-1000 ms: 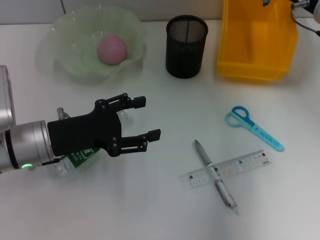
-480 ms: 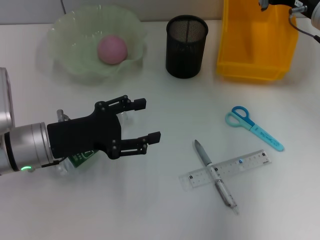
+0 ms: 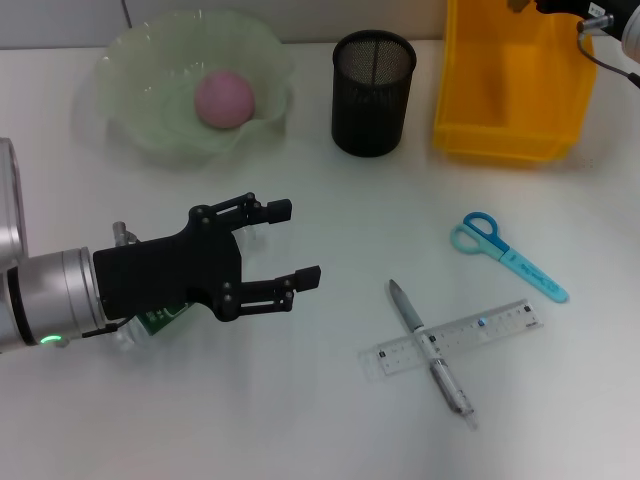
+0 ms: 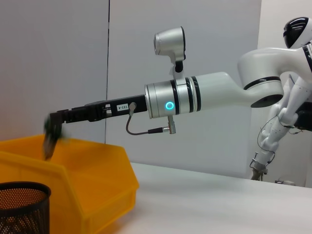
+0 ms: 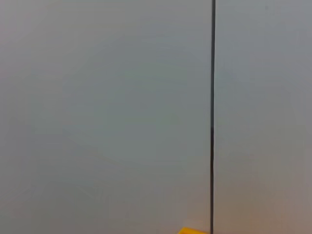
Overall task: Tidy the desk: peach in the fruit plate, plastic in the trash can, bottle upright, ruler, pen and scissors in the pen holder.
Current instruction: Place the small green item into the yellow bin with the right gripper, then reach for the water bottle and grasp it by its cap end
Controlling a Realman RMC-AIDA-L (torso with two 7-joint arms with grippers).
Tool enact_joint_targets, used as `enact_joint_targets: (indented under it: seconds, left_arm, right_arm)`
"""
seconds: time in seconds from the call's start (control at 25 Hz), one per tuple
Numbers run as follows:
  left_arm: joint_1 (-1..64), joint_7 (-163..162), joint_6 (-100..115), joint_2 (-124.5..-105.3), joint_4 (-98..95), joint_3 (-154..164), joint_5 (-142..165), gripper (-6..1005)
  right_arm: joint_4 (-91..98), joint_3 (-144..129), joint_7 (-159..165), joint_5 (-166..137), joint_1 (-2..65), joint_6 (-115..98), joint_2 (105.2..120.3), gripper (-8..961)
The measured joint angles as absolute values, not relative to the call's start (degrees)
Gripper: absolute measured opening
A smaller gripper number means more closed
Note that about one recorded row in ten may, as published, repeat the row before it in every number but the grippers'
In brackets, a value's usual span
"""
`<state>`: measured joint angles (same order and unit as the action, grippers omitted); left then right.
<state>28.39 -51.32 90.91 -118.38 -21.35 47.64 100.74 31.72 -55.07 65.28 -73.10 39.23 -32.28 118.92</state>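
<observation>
Peach [image 3: 224,98] sits in the pale green fruit plate [image 3: 130,60] at the far left of the white table [image 3: 320,420]. Black mesh pen holder [image 3: 372,92] stands beside the plate, and just to its right the yellow trash can [image 3: 510,110].

Left hand [image 3: 294,240] hovers low over the near-left part of the table, its two black fingers [image 3: 300,277] spread wide with nothing between them. Beneath its wrist lies a clear bottle with a green label [image 3: 160,318], on its side, mostly hidden by the arm.

Near the right, the pen [image 3: 432,362] lies across the transparent ruler [image 3: 500,323], the two touching and forming a cross. Blue-handled scissors [image 3: 505,254] lie apart from them, farther right and a little farther back.

Right hand [image 4: 50,137] hangs over the trash can, seen from the left wrist view with a blurred dark green object just below it at the end of the outstretched arm; from the head view only a corner of that arm shows at the top edge. Whether its fingers are parted or closed, I cannot tell (too smeared). The right wrist view shows a grey wall and a sliver of yellow.
</observation>
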Motion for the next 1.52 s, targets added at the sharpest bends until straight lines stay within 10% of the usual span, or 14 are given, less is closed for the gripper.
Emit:
enact_joint_targets:
  seconds: [0.72,1.52]
  left_arm:
    - [28.3,-51.4,91.3,-118.39,-21.4,47.6,100.7,830]
    - [28.3,-51.4,91.4,-118.39,-21.4,47.6,100.9,830]
  right_arm:
    - [31.7,-55.0,65.5,-73.0,39.2,-32.3,119.0,781]
    - [31.8,-54.4,65.7,-68.8,38.7,-33.5,119.0,781]
